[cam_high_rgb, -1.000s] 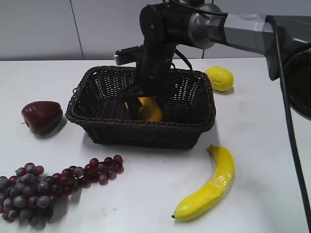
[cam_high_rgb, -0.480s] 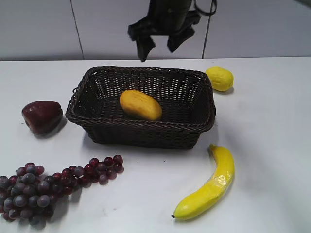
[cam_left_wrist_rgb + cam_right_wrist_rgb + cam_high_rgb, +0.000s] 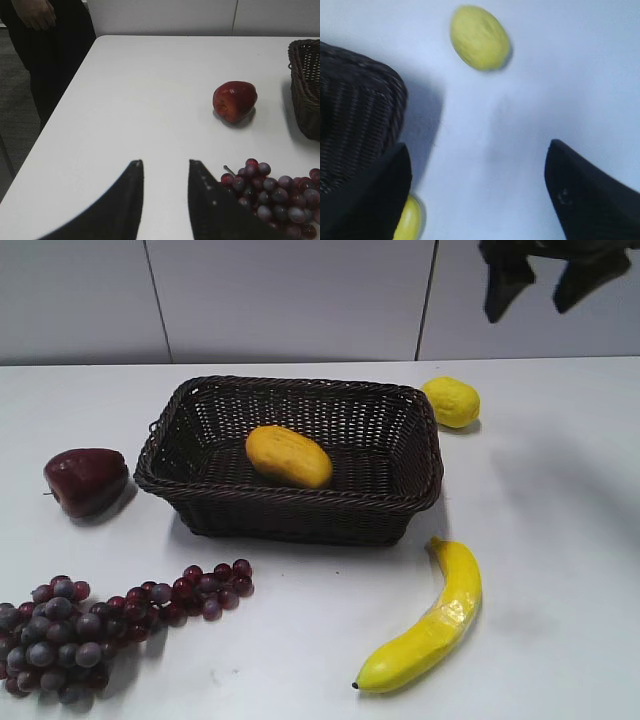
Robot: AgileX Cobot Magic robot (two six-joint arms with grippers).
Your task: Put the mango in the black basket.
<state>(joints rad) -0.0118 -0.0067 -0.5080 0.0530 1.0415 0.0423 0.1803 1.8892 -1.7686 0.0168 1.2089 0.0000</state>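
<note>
The orange-yellow mango [image 3: 289,456] lies inside the black basket [image 3: 220,491], on its floor left of the middle. The basket's corner shows in the right wrist view [image 3: 360,115] and its edge in the left wrist view [image 3: 306,90]. My right gripper [image 3: 543,287] is open and empty, high above the table at the upper right; in its own view [image 3: 477,150] its jaws hang wide over bare table. My left gripper [image 3: 165,162] is open and empty above the table's left part, out of the exterior view.
A yellow lemon [image 3: 451,401] lies behind the basket's right corner, also in the right wrist view [image 3: 480,37]. A banana [image 3: 430,625] lies front right. A red apple [image 3: 86,480] and a grape bunch [image 3: 90,625] lie to the left. A person stands at the table's far left edge [image 3: 50,50].
My right gripper let go of the mango in the basket, rose out of it and swung to the upper right. The mango stays in the basket.
</note>
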